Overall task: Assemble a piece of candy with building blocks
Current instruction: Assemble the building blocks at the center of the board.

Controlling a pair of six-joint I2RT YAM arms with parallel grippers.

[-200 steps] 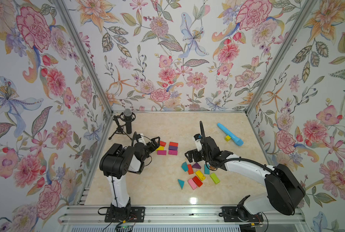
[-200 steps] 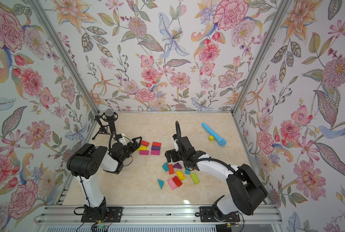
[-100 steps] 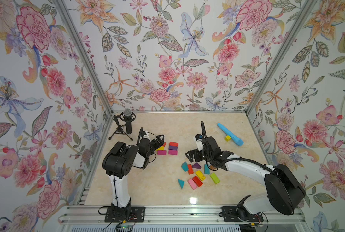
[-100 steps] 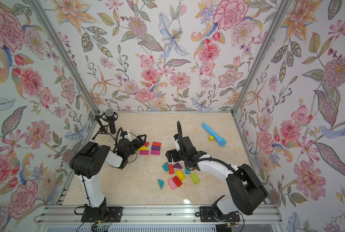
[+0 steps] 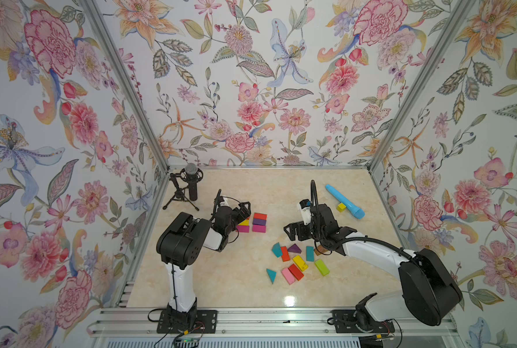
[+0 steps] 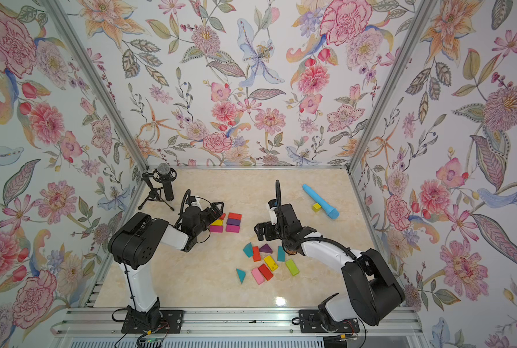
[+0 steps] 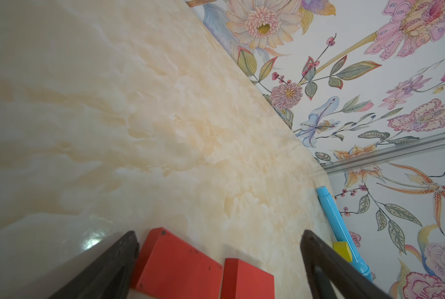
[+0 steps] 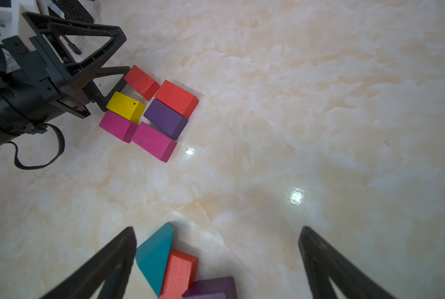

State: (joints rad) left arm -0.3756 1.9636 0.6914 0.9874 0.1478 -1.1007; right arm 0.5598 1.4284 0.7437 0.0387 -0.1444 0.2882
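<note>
Six building blocks lie packed in two columns: red [image 5: 259,216], purple [image 5: 259,222] and magenta [image 5: 258,228] bricks, with yellow [image 5: 244,223] and magenta [image 5: 242,229] beside them. My left gripper [image 5: 245,209] is open at the group's far-left corner. Two red bricks [image 7: 177,266] [image 7: 247,279] show between its fingers, untouched. My right gripper [image 5: 289,232] hangs open just beyond the loose pile, above a teal wedge [image 8: 154,252], an orange-red brick [image 8: 178,271] and a purple wedge [image 8: 211,288]. Yellow [image 5: 300,262], pink [image 5: 288,276] and green [image 5: 322,267] bricks lie nearer the front.
A microphone on a small tripod [image 5: 191,186] stands at the back left corner. A long light-blue tube [image 5: 344,201] lies at the back right with a small yellow cube [image 5: 341,207] against it. Flowered walls close in three sides of the table.
My left gripper has moved right, up to the packed group of bricks, staying open. The right arm has hardly moved.
</note>
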